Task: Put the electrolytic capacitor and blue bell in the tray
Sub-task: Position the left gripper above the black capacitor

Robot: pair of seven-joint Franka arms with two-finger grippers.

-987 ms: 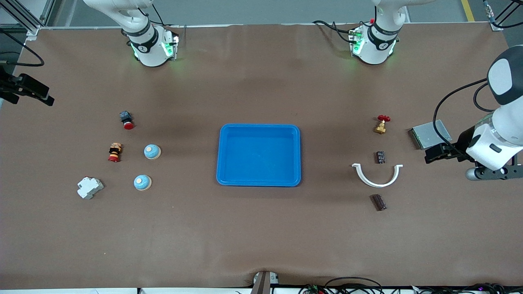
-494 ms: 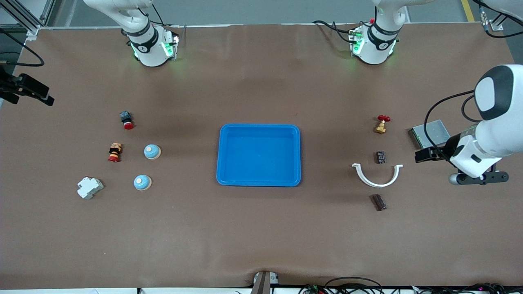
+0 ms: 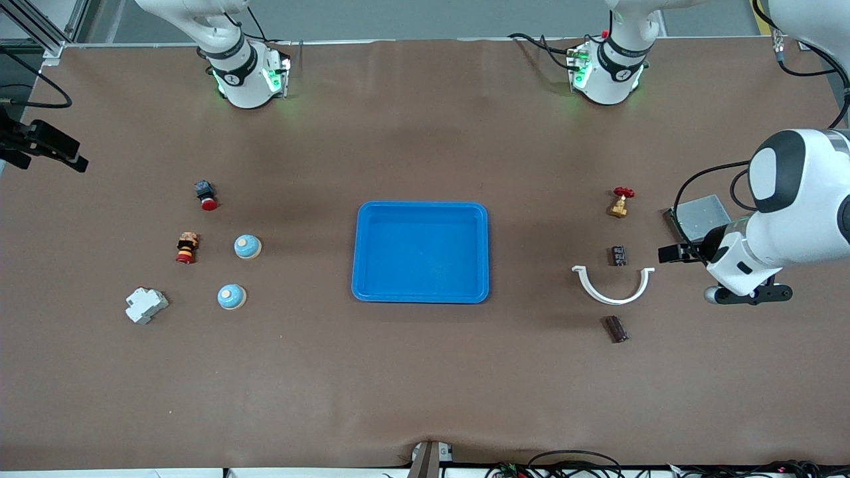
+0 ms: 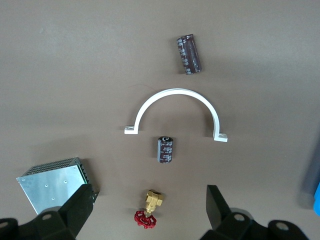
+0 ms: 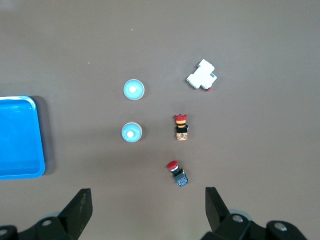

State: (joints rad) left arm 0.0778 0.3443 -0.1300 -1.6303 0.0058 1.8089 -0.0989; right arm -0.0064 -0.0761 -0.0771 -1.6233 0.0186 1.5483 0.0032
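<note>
Tray (image 3: 420, 295) bare, capacitors' (image 4: 189, 54) printing unreadable, left claw (image 4: 150, 210) open above valve (image 4: 148, 210)

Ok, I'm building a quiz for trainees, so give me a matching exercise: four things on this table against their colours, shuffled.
Things:
1. tray
2. curved bracket
3. valve handwheel
4. box by the left arm

Colours:
A. red
B. silver grey
C. bright blue
D. white

Pairs: 1-C, 2-D, 3-A, 4-B
</note>
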